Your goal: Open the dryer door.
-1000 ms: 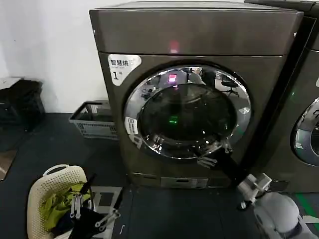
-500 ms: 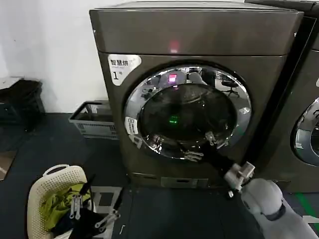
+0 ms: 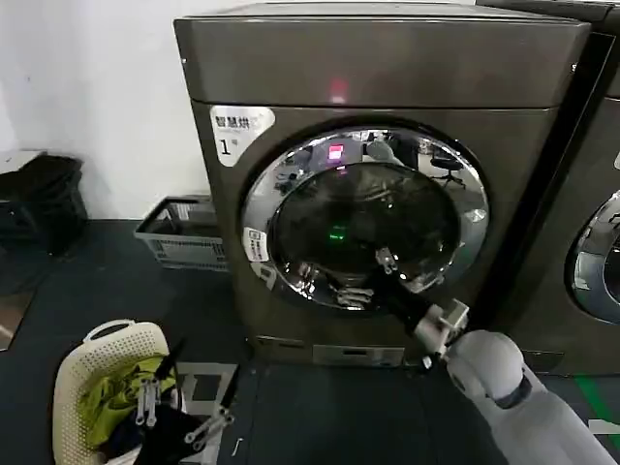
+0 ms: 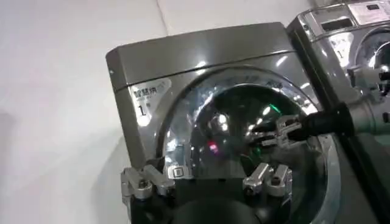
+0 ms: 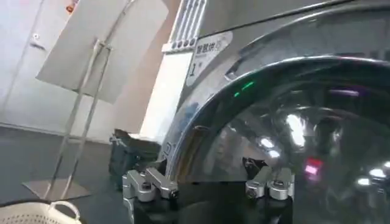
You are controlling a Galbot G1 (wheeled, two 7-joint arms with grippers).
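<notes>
The dryer door (image 3: 363, 218) is a big round porthole with a shiny chrome rim and dark glass, lying flush in the grey dryer front. My right gripper (image 3: 370, 279) is open and reaches up to the door's lower rim, right of its bottom centre, fingers spread against the chrome. The right wrist view shows that gripper (image 5: 210, 185) open, with the chrome rim (image 5: 201, 115) curving close in front. My left gripper (image 3: 179, 417) hangs open low at the left over a basket. In its own view the left gripper (image 4: 207, 182) faces the door (image 4: 201, 103) and the right gripper (image 4: 277, 131).
A cream laundry basket (image 3: 102, 354) with green clothes stands on the dark floor at the lower left. A grey crate (image 3: 184, 232) lies beside the dryer against the white wall, with a black bag (image 3: 39, 199) further left. A second machine's chrome door (image 3: 596, 257) shows at the right edge.
My right arm has swung left and forward, carrying the open gripper along the lower rim toward the door's bottom centre. The door and the left arm have not moved.
</notes>
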